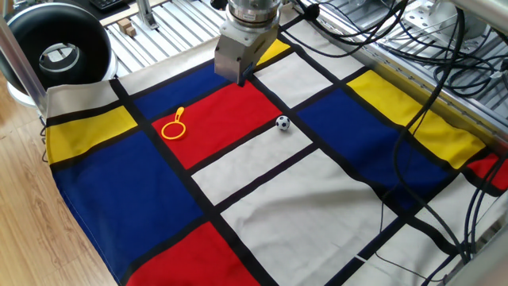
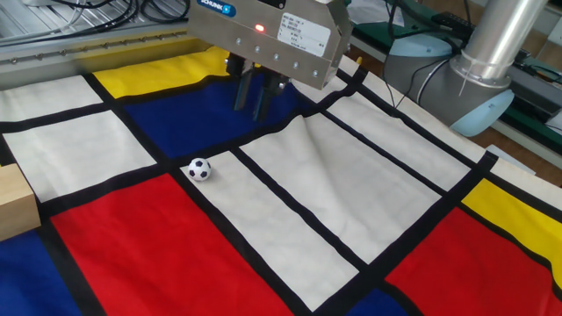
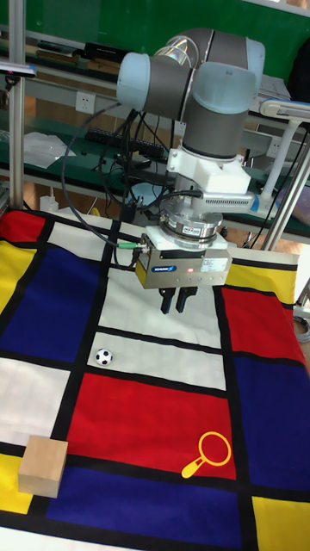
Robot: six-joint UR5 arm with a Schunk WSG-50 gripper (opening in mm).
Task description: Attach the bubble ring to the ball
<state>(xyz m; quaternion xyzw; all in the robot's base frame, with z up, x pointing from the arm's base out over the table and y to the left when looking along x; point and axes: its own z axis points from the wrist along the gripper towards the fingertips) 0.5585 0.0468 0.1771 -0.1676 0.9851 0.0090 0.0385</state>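
The bubble ring (image 1: 174,127) (image 3: 211,452), a thin yellow loop with a short handle, lies flat on a red patch of the cloth. The small black-and-white ball (image 1: 282,122) (image 2: 199,168) (image 3: 103,355) rests near a black stripe, well apart from the ring. My gripper (image 1: 241,78) (image 2: 250,110) (image 3: 176,303) hangs above the cloth, beyond both and touching neither. It points straight down, fingers close together, holding nothing. The ring is out of frame in the other fixed view.
A tan wooden cube (image 2: 13,204) (image 3: 43,465) sits on the cloth; the gripper body hides it in one fixed view. The patchwork cloth (image 1: 262,191) has a raised wrinkle (image 2: 303,132). Cables (image 1: 397,32) and a black round device (image 1: 55,40) border the table.
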